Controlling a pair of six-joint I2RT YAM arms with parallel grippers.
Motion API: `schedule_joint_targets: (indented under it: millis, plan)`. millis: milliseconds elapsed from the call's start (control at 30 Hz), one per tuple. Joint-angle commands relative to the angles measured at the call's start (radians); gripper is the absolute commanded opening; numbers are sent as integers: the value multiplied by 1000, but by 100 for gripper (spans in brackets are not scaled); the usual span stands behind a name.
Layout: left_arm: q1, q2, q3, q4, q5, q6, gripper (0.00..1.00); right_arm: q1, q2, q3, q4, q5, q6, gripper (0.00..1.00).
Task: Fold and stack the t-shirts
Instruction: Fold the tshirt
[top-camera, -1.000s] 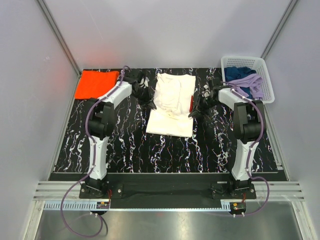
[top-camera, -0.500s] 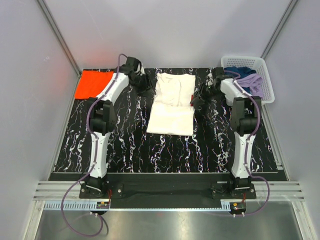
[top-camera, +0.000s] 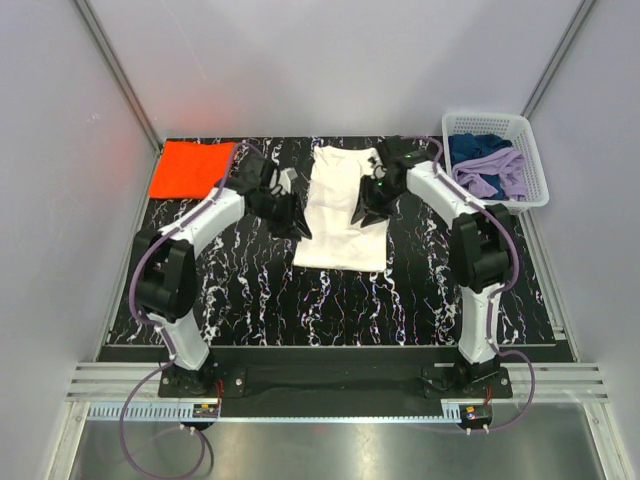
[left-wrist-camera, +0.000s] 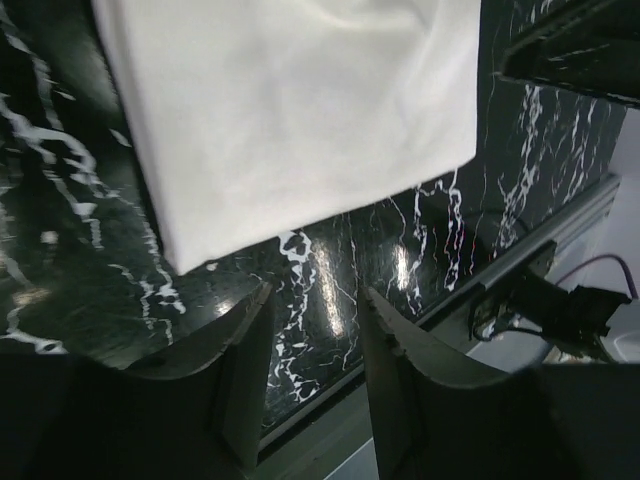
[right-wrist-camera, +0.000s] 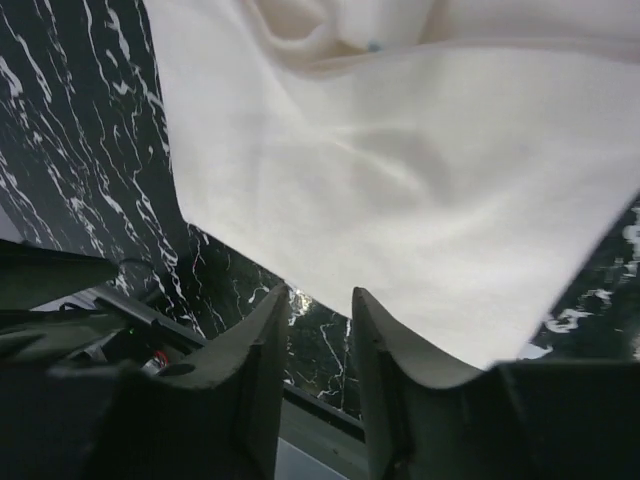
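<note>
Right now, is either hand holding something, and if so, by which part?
Nothing is held. The left hand and the right hand are open, only table showing between their fingers; the white t-shirt lies ungripped.

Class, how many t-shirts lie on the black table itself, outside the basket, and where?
2. The white t-shirt lies partly folded in the middle; the orange t-shirt sits folded at the far left corner. Cloth in the basket may hide others.

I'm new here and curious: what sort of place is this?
Probably a robotics lab test cell: a left arm and right arm bolted to a black marbled table, plain white panels around it, and a white t-shirt, orange t-shirt and basket of clothes.
</note>
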Motion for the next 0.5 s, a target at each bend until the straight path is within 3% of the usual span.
schedule_joint_targets:
  millis: [0,33,200,467]
  plan:
    - [-25,3,-112,241,130,-100,42,50,39,8,73,10,75,36]
    - [-26,12,-116,270,132,-108,41,65,59,25,76,16,81,30]
    - [-26,93,-128,299,164,-140,39,79,177,135,97,52,104,22]
    - [-23,98,-307,310,66,-133,36,72,401,418,88,37,113,20]
